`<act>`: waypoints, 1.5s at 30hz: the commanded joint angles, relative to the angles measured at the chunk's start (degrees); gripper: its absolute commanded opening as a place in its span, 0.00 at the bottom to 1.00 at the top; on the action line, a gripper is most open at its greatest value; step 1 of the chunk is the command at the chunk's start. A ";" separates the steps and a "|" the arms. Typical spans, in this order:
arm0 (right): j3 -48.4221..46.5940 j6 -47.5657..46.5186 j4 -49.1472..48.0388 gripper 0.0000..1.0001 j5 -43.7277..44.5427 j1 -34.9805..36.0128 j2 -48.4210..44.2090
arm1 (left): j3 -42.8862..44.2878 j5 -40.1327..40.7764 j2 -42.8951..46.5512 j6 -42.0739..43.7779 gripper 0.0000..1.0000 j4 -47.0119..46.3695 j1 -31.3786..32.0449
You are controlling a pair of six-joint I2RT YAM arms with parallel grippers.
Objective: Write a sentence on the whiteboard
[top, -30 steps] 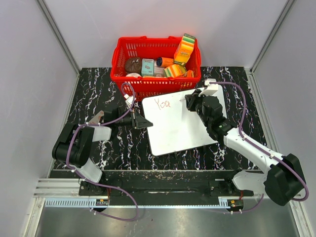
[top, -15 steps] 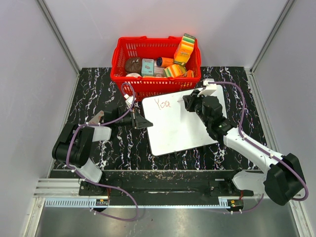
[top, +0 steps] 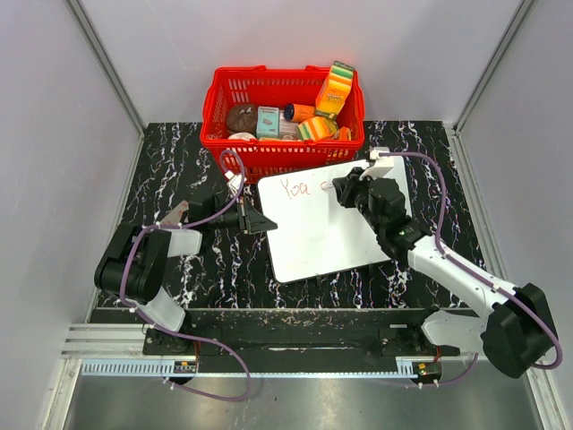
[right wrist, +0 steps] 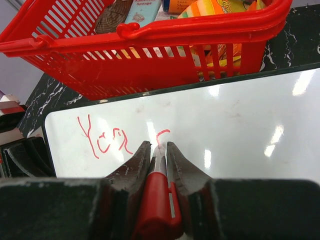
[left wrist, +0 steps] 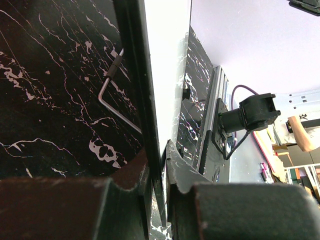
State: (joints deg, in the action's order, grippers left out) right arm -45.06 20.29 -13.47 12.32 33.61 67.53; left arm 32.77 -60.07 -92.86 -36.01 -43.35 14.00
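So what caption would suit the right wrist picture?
Right gripper holds a red marker to the whiteboard, red basket behind.

Red basket at far edge of black marbled table, striped packets, teal box inside

White whiteboard, red lettering, red basket, black white-veined table

Black tabletop, white-veined like marble. Plain pale walls close in left, far and right sides. Metal posts rise at far corners. Silver rail along near edge.
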 commanded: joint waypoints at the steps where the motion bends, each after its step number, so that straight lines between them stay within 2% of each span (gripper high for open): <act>1: 1.29 0.01 0.99 0.00 1.04 -0.29 -2.05 | 1.06 0.31 -0.66 5.51 0.00 -1.91 1.21; 12: 1.29 0.80 -0.06 0.00 5.96 -0.29 -3.54 | 1.06 0.31 -0.66 5.51 0.00 -1.91 1.21; 26: -2.13 -2.01 -0.85 0.00 7.46 -0.73 -4.16 | 0.98 0.22 -0.66 5.51 0.00 -1.91 1.21; 45: -3.81 -0.87 -0.76 0.00 3.42 -2.84 -0.73 | 0.98 0.22 -0.57 5.51 0.00 -1.91 1.21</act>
State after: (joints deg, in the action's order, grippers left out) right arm -46.63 18.92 -12.51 16.82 31.07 66.63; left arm 32.77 -60.18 -92.86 -35.97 -43.35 14.02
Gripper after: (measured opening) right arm 0.230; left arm 0.156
